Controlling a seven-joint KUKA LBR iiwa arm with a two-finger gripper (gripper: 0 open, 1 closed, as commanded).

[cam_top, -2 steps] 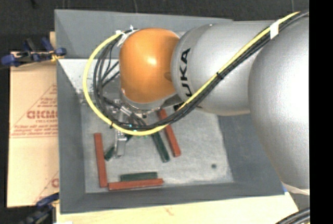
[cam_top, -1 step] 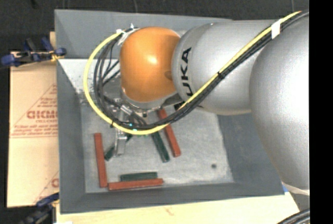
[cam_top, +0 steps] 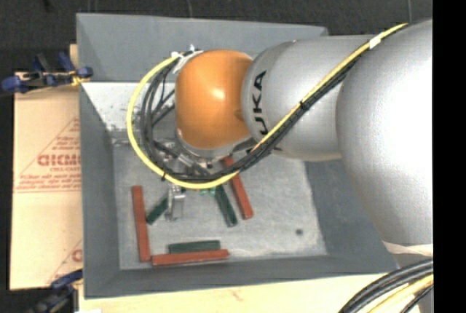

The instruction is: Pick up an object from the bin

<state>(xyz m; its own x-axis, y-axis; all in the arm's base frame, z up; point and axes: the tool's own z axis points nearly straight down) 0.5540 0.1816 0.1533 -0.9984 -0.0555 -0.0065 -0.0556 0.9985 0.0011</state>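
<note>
Several thin flat bars lie on the floor of the grey metal bin (cam_top: 218, 31), and none of them can be seen lifted clear of it. The hand (cam_top: 173, 204) hangs low in the left half of the bin, under the orange cover (cam_top: 211, 97) of the silver arm (cam_top: 328, 100) and its loop of cables. Whether the hand is spread or pressed together cannot be told from this angle.

Nearest to it is a short dark green stick (cam_top: 155, 214), which lies slantwise just beside the hand on its left. Whether the two touch is unclear, and nothing can be seen pinched in the hand. A long red-brown bar (cam_top: 140, 224) lies along the left wall, and a second red-brown bar (cam_top: 191, 257) runs along the near wall, meeting it at the corner. A dark green bar (cam_top: 194, 247) lies against that second bar. To the right of the hand, a slanted dark green bar (cam_top: 227, 208) and a slanted red-brown bar (cam_top: 241, 197) lie side by side, their upper ends hidden under the arm.

By my judgement the task is at the reaching or closing stage: the hand is down among the pieces, most likely over the short green stick. A firm grip and the lift out of the bin are left to do.
</note>
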